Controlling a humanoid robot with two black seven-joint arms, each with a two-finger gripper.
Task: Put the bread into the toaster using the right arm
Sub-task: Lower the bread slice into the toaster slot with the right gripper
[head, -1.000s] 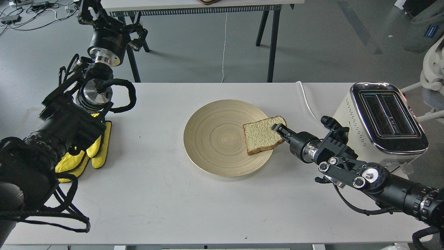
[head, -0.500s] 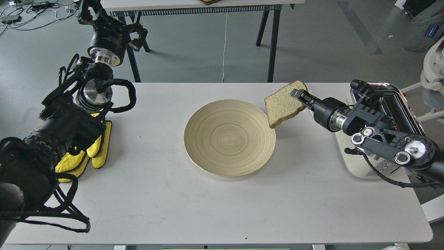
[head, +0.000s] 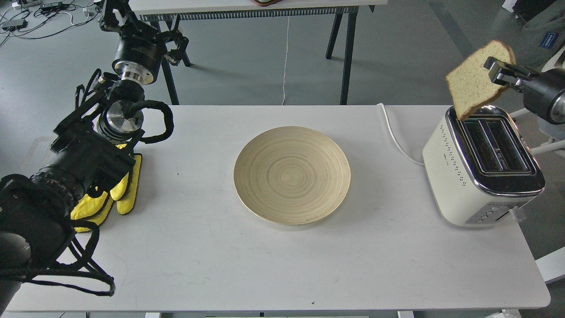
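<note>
My right gripper [head: 495,68] is shut on the bread [head: 474,81], a pale speckled slice with brown crust. It holds the slice by its upper right edge, tilted, high above the far end of the toaster [head: 481,165]. The slice's lower corner hangs just over the toaster's back rim. The toaster is cream-white with a chrome top and two open slots, at the table's right edge. Most of the right arm is out of view past the right edge. My left gripper [head: 115,15] is at the far left, raised beyond the table; its fingers are wide open.
A round wooden plate [head: 292,175] lies bare in the middle of the white table [head: 247,260]. Yellow gloves lie under my left arm at the table's left. The toaster's white cord [head: 395,134] runs over the table's back edge.
My right gripper has lifted the bread off the plate and carried it up and to the right, from beside the plate to above the toaster. The left arm has not moved.
</note>
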